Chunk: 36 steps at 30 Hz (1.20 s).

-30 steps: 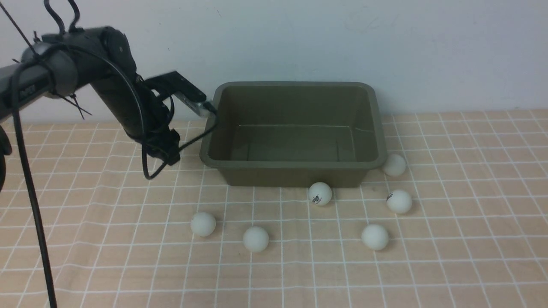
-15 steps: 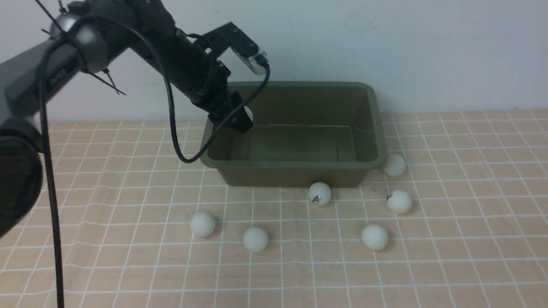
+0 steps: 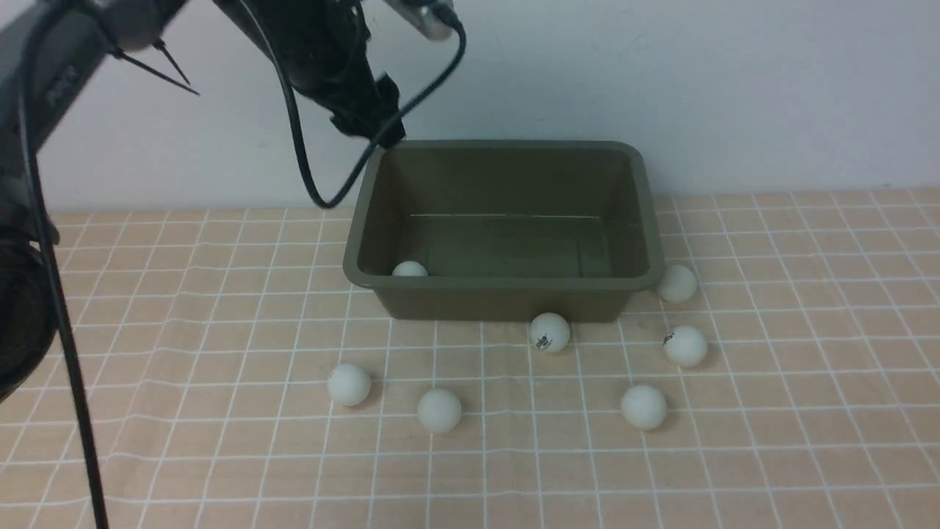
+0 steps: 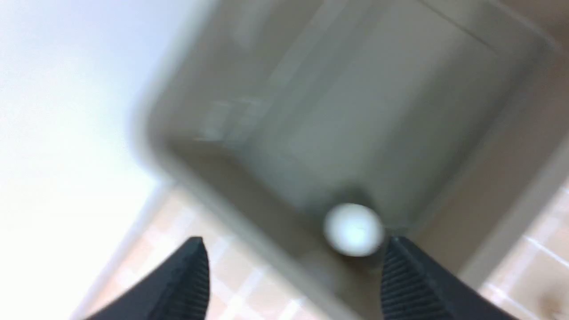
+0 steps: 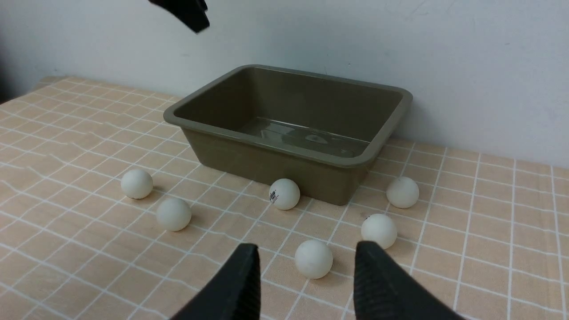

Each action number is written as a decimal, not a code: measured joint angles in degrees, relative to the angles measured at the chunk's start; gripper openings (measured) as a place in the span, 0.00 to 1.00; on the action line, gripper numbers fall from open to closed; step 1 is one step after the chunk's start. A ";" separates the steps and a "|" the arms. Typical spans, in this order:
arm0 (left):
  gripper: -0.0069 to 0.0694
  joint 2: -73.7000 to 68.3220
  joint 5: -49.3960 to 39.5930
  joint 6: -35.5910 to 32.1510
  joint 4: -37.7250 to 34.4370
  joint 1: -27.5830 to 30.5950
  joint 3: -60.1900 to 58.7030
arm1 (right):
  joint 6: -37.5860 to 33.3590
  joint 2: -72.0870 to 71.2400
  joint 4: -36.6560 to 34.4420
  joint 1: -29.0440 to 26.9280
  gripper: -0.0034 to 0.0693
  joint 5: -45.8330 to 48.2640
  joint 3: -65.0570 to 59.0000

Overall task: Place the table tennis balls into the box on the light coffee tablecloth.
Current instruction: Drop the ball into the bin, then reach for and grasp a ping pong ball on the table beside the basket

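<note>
Your left jaws stand spread wide and grip nothing. Their ribbed fingertips frame a blurred look down into the box, where one table tennis ball sits low against the inner wall, clear of both tips. In the front view those jaws hang in the upper left of the frame, above the box's back left corner. The same ball peeks over the front rim at the box's left end, well below them.

Your right jaws are parted with a clear gap and hold nothing. Beyond their fingertips one ball rests on the light coffee tablecloth, near them but untouched.

Outward from there, five more balls lie on the cloth. In the front view two sit left of centre in the lower half. One sits just beside the box's front wall. One sits just beside its right front corner, and one lies right of centre, below that.
</note>
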<state>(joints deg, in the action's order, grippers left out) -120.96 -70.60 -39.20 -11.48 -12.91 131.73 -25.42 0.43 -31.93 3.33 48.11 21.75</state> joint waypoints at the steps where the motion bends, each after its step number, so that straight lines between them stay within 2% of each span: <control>1: 0.62 0.91 -0.11 1.11 0.90 0.00 0.60 | 0.00 0.00 0.00 0.00 0.43 0.00 0.00; 7: 0.53 8.39 -1.21 5.34 3.30 0.06 1.84 | 0.00 0.00 0.18 0.00 0.43 -0.05 0.00; 12: 0.51 14.28 -1.42 11.47 5.31 0.06 1.08 | 0.00 0.00 0.69 0.00 0.43 -0.23 0.00; 16: 0.49 20.79 -1.42 18.10 3.92 0.06 -4.91 | 0.00 0.00 0.74 0.00 0.43 -0.25 0.00; 19: 0.45 25.91 -1.42 18.96 2.82 0.06 -11.96 | 0.00 0.00 0.74 0.00 0.43 -0.25 0.00; 21: 0.43 28.09 -1.42 19.09 2.76 0.06 -16.70 | 0.00 0.00 0.74 0.00 0.43 -0.30 0.00; 23: 0.39 32.47 -1.42 19.16 2.55 0.06 -26.53 | 0.00 0.00 0.93 0.00 0.43 -0.30 0.00; 30: 0.37 38.59 -1.27 17.61 -1.71 0.06 -48.71 | 0.00 0.00 0.96 0.00 0.43 -0.35 0.00; 32: 0.37 38.84 -1.08 15.73 -2.90 0.06 -53.48 | 0.00 0.00 0.96 0.00 0.43 -0.35 0.00; 36: 0.41 37.75 4.00 6.35 -3.62 0.06 -63.59 | 0.00 0.00 1.03 0.00 0.43 -0.41 0.00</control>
<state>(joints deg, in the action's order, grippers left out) -83.21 -66.60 -32.85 -15.10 -12.85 68.14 -25.42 0.43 -30.91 3.33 47.70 21.75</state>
